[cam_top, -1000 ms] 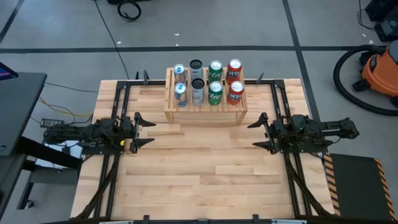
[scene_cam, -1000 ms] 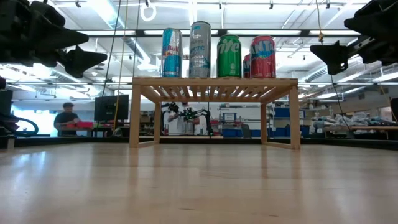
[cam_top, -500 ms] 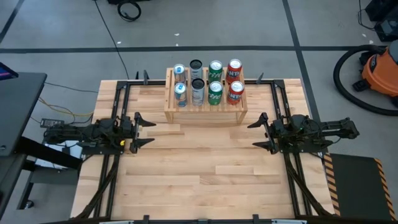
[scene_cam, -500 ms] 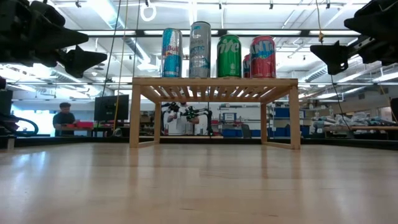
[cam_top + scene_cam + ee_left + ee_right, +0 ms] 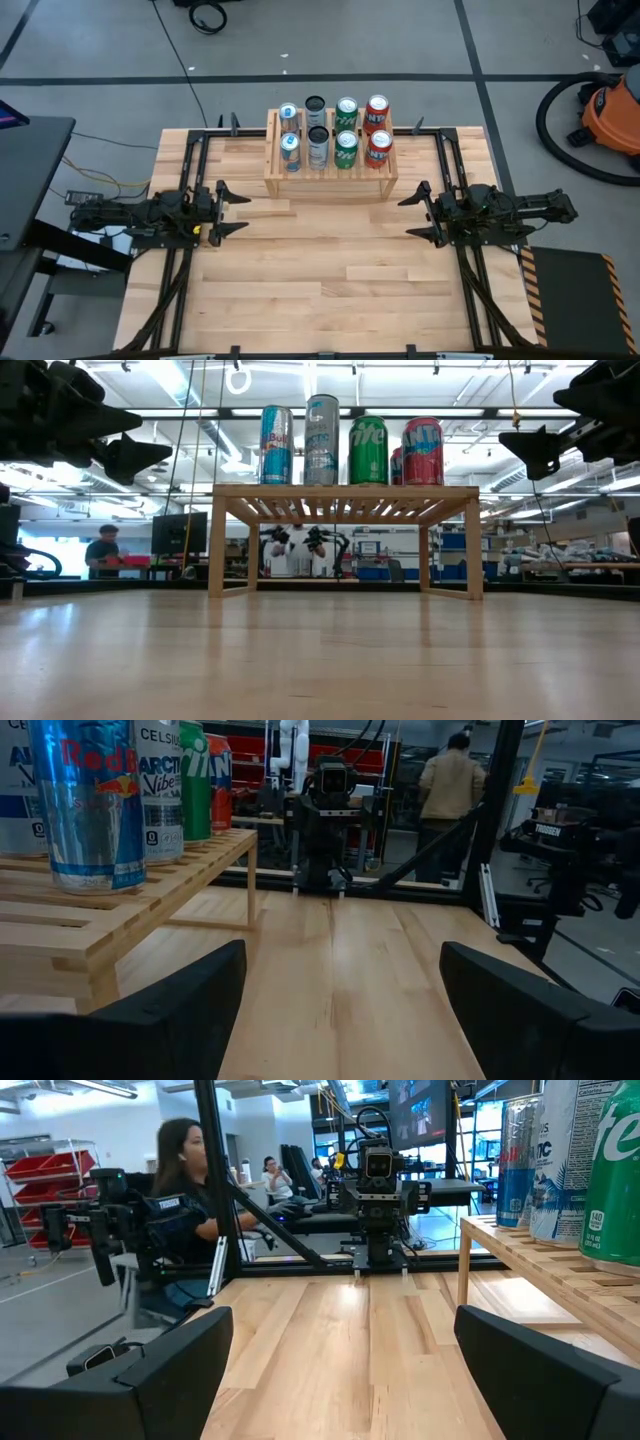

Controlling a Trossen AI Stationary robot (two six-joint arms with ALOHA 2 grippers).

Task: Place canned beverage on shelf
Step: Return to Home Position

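Nearest the camera, the table (image 5: 330, 290) is lying bare. At mid-depth the left gripper (image 5: 236, 210) and right gripper (image 5: 410, 218) are hovering at either side, well apart, jaws spread wide and holding nothing.

Little is looking risky. If an arm is swinging inward while homing, a spread finger could be clipping a side board and jogging the tall cans, which are standing close enough to topple one another.

The shelf (image 5: 328, 178) is sitting at the table's far centre, a low light-wood rack with a slatted top. It is carrying two rows of paired columns: blue cans (image 5: 290, 150), silver cans (image 5: 318, 146), green cans (image 5: 346, 148), red cans (image 5: 379, 148), all upright.
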